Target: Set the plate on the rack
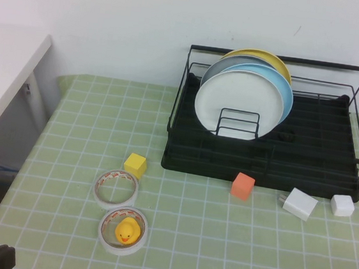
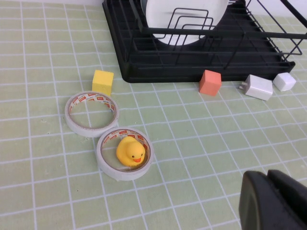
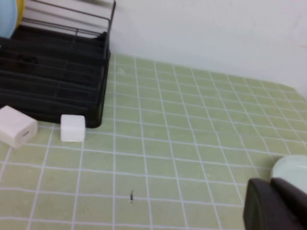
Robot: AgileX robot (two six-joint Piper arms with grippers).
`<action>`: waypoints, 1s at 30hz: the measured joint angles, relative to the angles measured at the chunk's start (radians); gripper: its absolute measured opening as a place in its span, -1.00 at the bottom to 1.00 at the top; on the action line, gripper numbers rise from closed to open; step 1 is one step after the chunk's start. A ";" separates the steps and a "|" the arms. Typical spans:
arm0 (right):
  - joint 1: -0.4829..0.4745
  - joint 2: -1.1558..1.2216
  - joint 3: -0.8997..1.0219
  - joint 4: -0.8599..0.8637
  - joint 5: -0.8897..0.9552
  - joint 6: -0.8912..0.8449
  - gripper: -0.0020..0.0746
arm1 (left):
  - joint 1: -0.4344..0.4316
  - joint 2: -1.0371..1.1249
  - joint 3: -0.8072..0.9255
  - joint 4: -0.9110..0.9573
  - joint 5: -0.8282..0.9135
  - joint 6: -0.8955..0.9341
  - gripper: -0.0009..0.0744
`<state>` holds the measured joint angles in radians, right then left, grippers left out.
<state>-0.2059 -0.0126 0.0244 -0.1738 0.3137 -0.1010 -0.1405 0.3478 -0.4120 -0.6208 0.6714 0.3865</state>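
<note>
The white plate (image 1: 237, 105) stands upright in the rack (image 1: 263, 162), propped by its wires well beyond the left gripper (image 2: 276, 201), which looks pressed together, and the right gripper (image 3: 276, 206), whose jaws are shut; job seemingly done.

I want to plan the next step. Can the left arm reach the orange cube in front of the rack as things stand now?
Probably yes. The orange cube stands alone on the table beside the rack, nothing over it. The left gripper is high over bare cloth with an open path. The right gripper is far off to the side.
</note>
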 joint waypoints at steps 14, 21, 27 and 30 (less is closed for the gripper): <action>0.149 0.000 -0.002 -0.020 0.028 0.033 -0.92 | 0.000 0.000 0.000 0.000 0.000 -0.001 -0.98; 0.149 0.000 -0.003 -0.030 0.031 0.072 -0.92 | 0.000 0.000 0.000 0.000 0.000 -0.001 -0.98; 0.149 0.000 -0.003 -0.032 0.032 0.077 -0.92 | 0.000 0.000 0.000 0.000 0.000 -0.001 -0.98; 0.149 0.000 -0.003 -0.032 0.032 0.079 -0.92 | 0.000 0.000 0.000 0.000 0.000 -0.001 -0.98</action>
<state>-0.0564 -0.0126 0.0210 -0.2055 0.3459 -0.0222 -0.1405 0.3478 -0.4120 -0.6208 0.6714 0.3853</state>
